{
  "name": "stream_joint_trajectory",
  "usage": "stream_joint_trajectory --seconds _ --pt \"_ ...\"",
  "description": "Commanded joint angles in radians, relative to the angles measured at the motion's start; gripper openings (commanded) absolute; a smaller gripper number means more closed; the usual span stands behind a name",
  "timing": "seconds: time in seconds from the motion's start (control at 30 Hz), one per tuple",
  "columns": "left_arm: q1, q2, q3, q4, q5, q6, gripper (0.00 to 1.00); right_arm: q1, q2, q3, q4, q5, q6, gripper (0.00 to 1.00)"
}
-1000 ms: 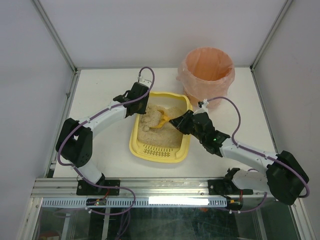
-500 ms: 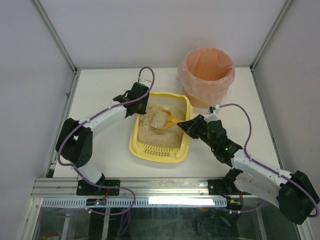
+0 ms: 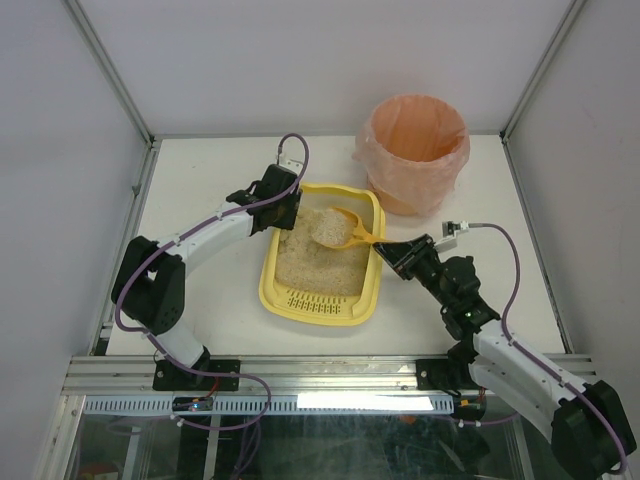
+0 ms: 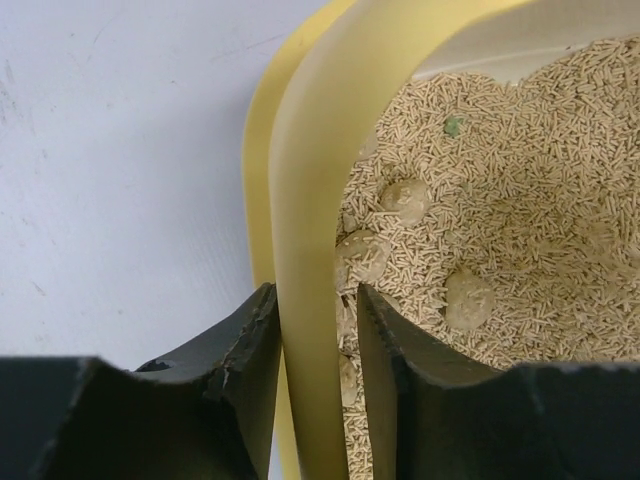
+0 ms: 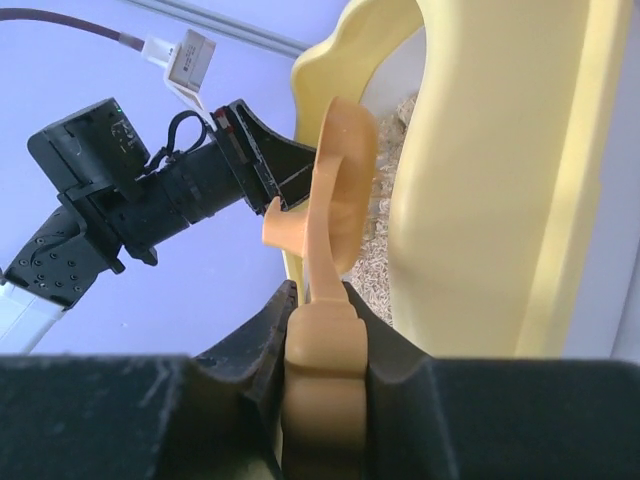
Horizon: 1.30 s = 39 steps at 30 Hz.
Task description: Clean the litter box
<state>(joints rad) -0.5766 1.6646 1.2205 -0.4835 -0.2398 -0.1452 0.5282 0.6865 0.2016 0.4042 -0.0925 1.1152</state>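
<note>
we straddle the litter box [image 3: 268, 288] rim with the left pincer [image 4: 318, 310] as it opens; the right pincer [image 5: 325, 300] pinches the loaded scoop [image 3: 338, 228].

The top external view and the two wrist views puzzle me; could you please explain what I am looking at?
Two robot arms are bolted to a table, seen from above in the top view. Each wrist carries a camera looking along its own fingers. On the table sit a yellow litter box and a bin lined with a pink-orange bag. The right gripper holds an orange scoop carrying litter over the box. The left gripper straddles the box's rim; how firmly, I cannot tell.
</note>
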Motion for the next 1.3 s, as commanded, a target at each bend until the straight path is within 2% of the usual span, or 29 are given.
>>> stream_joint_trajectory --seconds 0.0,0.07,0.17,0.3,0.4,0.5,0.6,0.73,0.83,0.87,0.93,1.07,1.17,1.27 --pt "-0.014 -0.044 0.019 0.0 0.103 -0.031 0.38 -0.029 0.034 -0.007 0.169 -0.085 0.081 0.0" --pt "-0.003 -0.06 0.017 -0.001 0.109 -0.04 0.41 -0.049 -0.006 -0.03 0.142 -0.038 0.117 0.0" --pt "0.007 -0.085 0.017 -0.001 0.099 -0.048 0.46 -0.051 0.056 0.004 0.199 -0.151 0.092 0.0" --pt "0.014 -0.123 0.037 -0.014 0.091 -0.067 0.51 -0.104 -0.053 -0.037 0.104 -0.066 0.136 0.0" --pt "0.014 -0.154 0.022 -0.016 0.073 -0.089 0.57 -0.097 0.03 0.003 0.172 -0.191 0.101 0.0" --pt "0.014 -0.165 0.018 -0.052 0.075 -0.113 0.58 -0.138 -0.051 -0.039 0.083 -0.11 0.142 0.0" --pt "0.014 -0.214 -0.024 -0.068 0.073 -0.146 0.58 -0.124 0.008 0.008 0.133 -0.228 0.095 0.0" --pt "0.014 -0.289 -0.069 -0.104 0.104 -0.183 0.56 -0.171 -0.072 -0.062 0.127 -0.133 0.157 0.0" --pt "0.014 -0.329 -0.122 -0.115 0.132 -0.21 0.54 -0.155 0.018 -0.02 0.218 -0.253 0.117 0.0" --pt "0.014 -0.335 -0.138 -0.117 0.139 -0.217 0.53 -0.169 0.013 -0.036 0.226 -0.246 0.132 0.0" --pt "0.011 -0.342 -0.163 -0.117 0.168 -0.23 0.5 -0.196 -0.047 -0.075 0.176 -0.171 0.17 0.0" --pt "0.011 -0.352 -0.209 -0.117 0.225 -0.262 0.45 -0.172 0.016 -0.012 0.198 -0.274 0.106 0.0" --pt "-0.002 -0.36 -0.219 -0.116 0.24 -0.272 0.42 -0.188 -0.064 -0.044 0.106 -0.18 0.14 0.0" --pt "-0.024 -0.37 -0.224 -0.114 0.238 -0.295 0.41 -0.144 -0.008 0.015 0.113 -0.246 0.071 0.0"
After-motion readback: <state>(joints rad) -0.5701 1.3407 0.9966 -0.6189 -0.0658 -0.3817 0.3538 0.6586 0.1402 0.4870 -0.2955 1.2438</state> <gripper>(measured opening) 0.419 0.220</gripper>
